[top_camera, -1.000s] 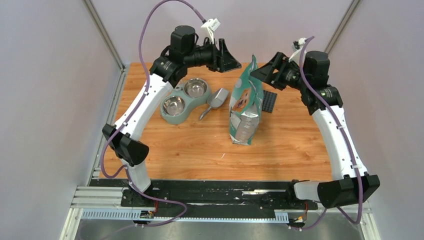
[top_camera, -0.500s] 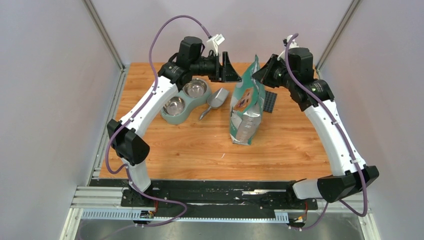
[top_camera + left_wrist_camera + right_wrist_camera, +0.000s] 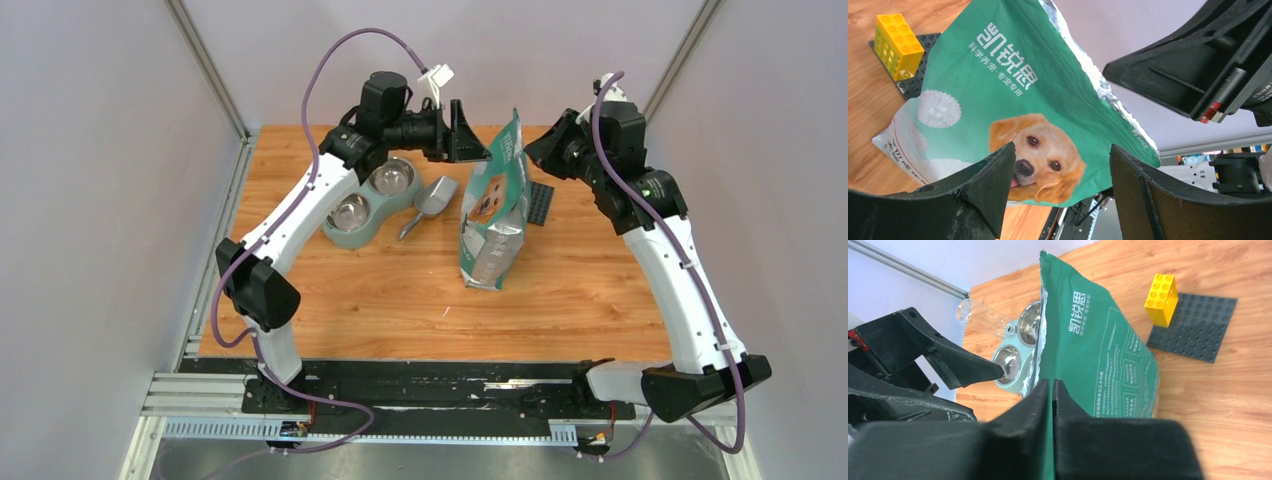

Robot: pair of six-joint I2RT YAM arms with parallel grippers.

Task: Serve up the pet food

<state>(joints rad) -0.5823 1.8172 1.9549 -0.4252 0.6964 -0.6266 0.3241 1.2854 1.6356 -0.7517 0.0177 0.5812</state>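
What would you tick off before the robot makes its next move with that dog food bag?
1. The right gripper is clamped on the top edge of the bag: no.
2. The left gripper is open and faces the dog side of the bag, ready to take the other edge: ok.
3. The bag stands upright on the table: ok.
4. The bowls are empty and uncovered: ok.
5. The scoop lies free beside the bowls: ok.
6. How much pet food is inside the bag: cannot tell, none is visible.
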